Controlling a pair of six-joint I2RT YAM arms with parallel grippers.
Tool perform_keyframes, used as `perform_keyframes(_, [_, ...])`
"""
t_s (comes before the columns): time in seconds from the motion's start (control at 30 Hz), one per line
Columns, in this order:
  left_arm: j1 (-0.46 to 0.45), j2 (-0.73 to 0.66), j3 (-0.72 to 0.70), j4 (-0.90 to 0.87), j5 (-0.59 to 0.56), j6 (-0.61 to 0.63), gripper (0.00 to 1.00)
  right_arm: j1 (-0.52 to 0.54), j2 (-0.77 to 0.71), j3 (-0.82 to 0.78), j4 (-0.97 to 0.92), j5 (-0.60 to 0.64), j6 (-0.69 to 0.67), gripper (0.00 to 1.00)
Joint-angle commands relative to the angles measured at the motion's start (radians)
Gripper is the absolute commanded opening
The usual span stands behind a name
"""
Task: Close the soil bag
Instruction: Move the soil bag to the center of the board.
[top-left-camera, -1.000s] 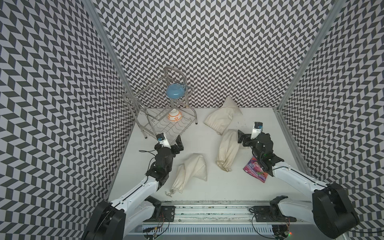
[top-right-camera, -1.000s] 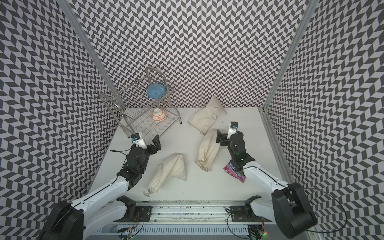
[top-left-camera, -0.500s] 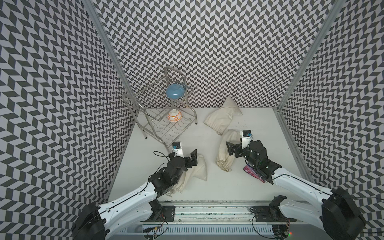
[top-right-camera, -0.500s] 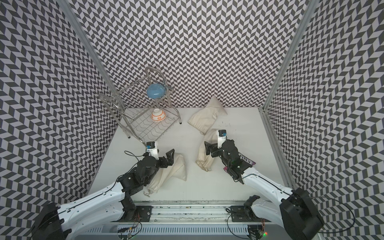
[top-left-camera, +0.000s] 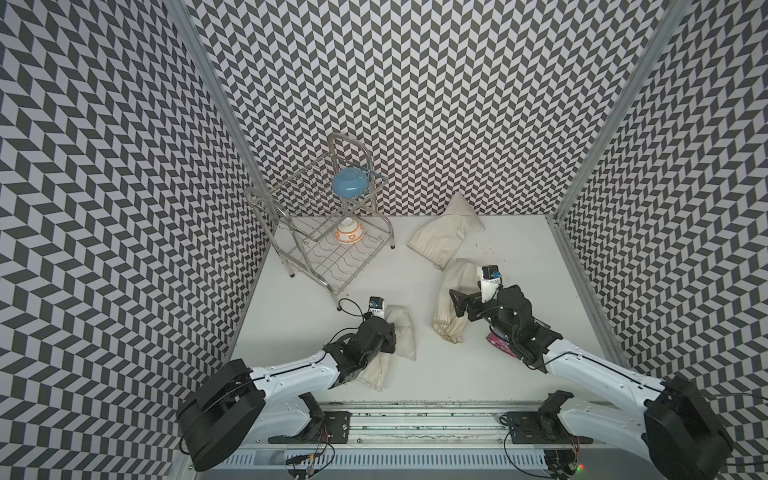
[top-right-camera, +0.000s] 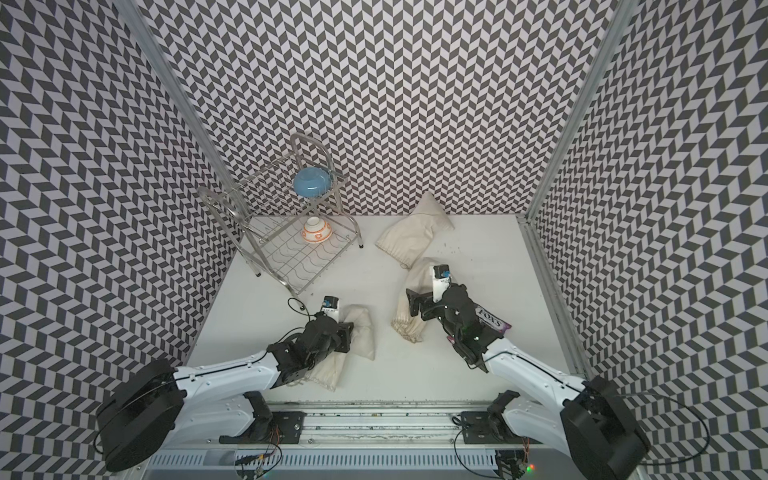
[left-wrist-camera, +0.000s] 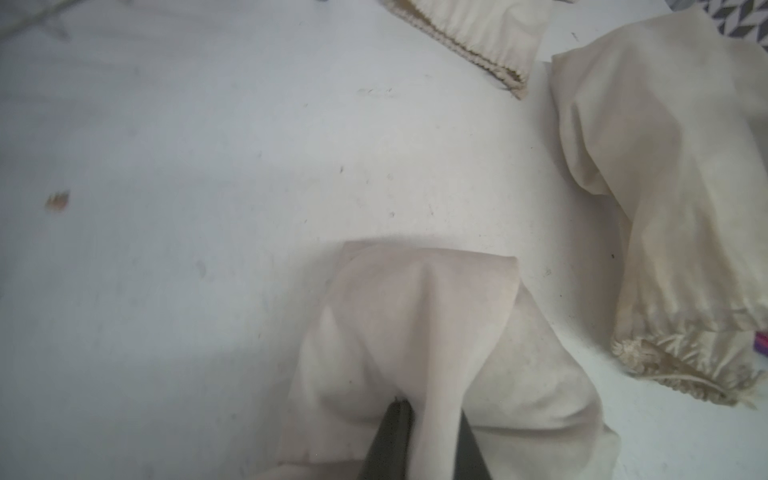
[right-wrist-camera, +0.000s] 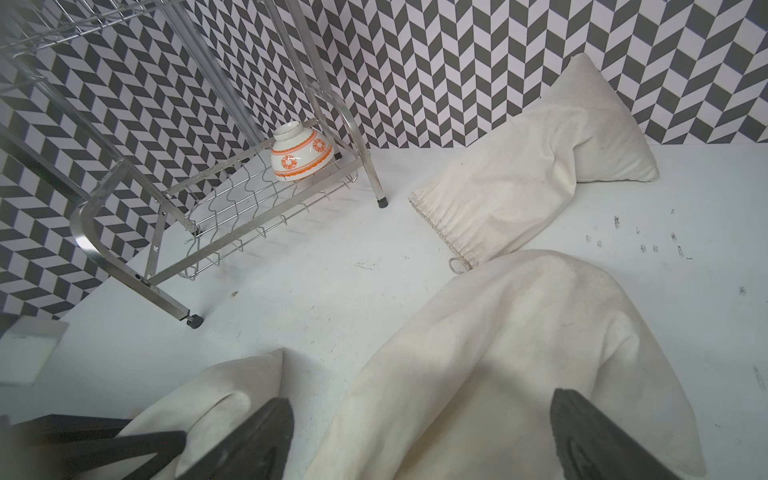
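Toward the table's (top-left-camera: 519, 357) front-left, in both top views, our left gripper (top-left-camera: 388, 338) (top-right-camera: 347, 332) meets the soil bag (top-left-camera: 406, 332) (top-right-camera: 365, 332).

Left wrist: its jaws pinch a fold of that bag's (left-wrist-camera: 415, 316) cloth.

Right wrist: our right gripper (right-wrist-camera: 419, 419) gapes, empty, over a second bag (right-wrist-camera: 498, 332).

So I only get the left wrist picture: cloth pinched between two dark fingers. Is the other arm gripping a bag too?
Observer: No. The right arm's fingers stand wide open, with the middle bag between them.
Operator: Where's the opening of the bag I'm pinching?
Observer: Out of your view. The gathered mouth of the near bag pokes out beneath the left arm, toward the robot's base.
Operator: Anything besides bags?
Observer: A wire rack in the far corner, with a blue bowl on its top shelf and an orange-patterned bowl below.
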Motion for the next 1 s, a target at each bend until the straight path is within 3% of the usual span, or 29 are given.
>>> perform_keyframes(0.0, [0.088,0.123,0.073,0.196,0.104,0.051,0.04,0.006,-0.024,-0.016,0.068,0.017,-0.010,1.00])
perform_keyframes(0.1, [0.151,0.263,0.208,0.248,0.156,0.093,0.00,0.007,-0.028,-0.022,0.075,0.021,-0.013,1.00])
perform_keyframes(0.2, [0.202,0.411,0.359,0.283,0.192,0.114,0.02,0.008,-0.030,-0.028,0.080,0.031,-0.016,1.00])
perform_keyframes(0.33, [0.249,0.578,0.563,0.266,0.262,0.121,0.12,0.008,-0.032,-0.032,0.083,0.040,-0.021,1.00])
perform_keyframes(0.4, [0.258,0.604,0.632,0.211,0.279,0.132,0.24,0.009,-0.034,-0.033,0.083,0.040,-0.023,1.00])
perform_keyframes(0.5, [0.256,0.519,0.578,0.214,0.253,0.138,0.53,0.008,-0.036,-0.034,0.084,0.038,-0.024,1.00])
perform_keyframes(0.57, [0.255,0.414,0.513,0.194,0.210,0.139,0.66,0.009,-0.033,-0.036,0.095,0.025,-0.024,1.00])
perform_keyframes(0.67, [0.239,0.245,0.403,0.150,0.129,0.160,0.76,0.013,-0.008,-0.023,0.111,-0.039,-0.038,1.00])
perform_keyframes(0.8, [0.227,-0.002,0.208,0.139,0.082,0.080,0.85,0.070,0.086,0.045,0.091,-0.128,-0.074,1.00])
perform_keyframes(0.97, [0.229,-0.283,0.032,0.047,0.029,0.046,0.92,0.180,0.234,0.144,0.057,-0.132,-0.089,1.00])
